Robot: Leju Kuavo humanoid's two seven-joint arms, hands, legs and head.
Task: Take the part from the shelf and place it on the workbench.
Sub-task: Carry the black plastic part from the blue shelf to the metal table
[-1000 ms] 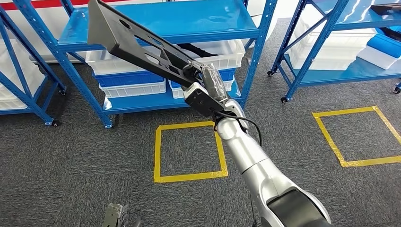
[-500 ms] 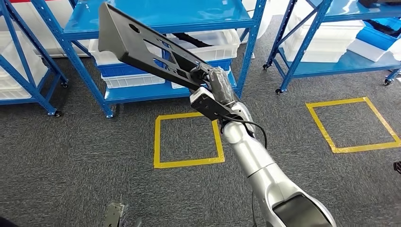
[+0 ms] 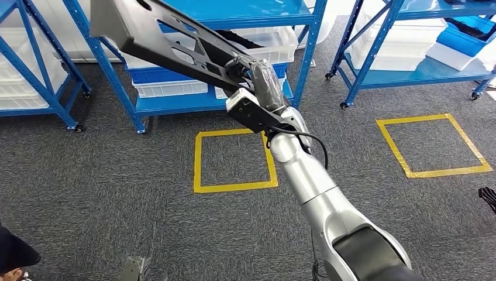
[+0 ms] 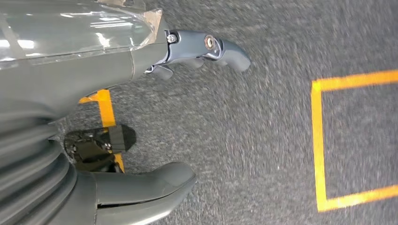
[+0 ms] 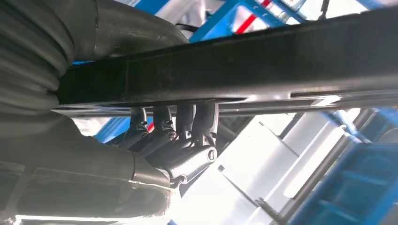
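Observation:
A long black flat part (image 3: pixel 158 36) with cut-out slots juts up and to the left in the head view, its far end in front of the blue shelf (image 3: pixel 234 12). My right hand (image 3: pixel 257 79) grips its near end, arm stretched forward. Close up, the right hand's fingers (image 5: pixel 178 123) wrap around the black part (image 5: pixel 263 65). My left hand (image 4: pixel 155 117) hangs over the carpet, thumb and fingers apart with nothing between them.
Blue racks hold white bins (image 3: pixel 266 41) ahead, and a second rack (image 3: pixel 409 52) stands at the right. Yellow tape squares (image 3: pixel 234 158) (image 3: pixel 433 143) mark the grey carpet. A person's dark shape (image 3: pixel 14 252) shows at the lower left corner.
The whole view has shifted, so the camera has moved. The right hand still holds the part, which now sits higher and further left in the picture. A dark shape has appeared at lower left.

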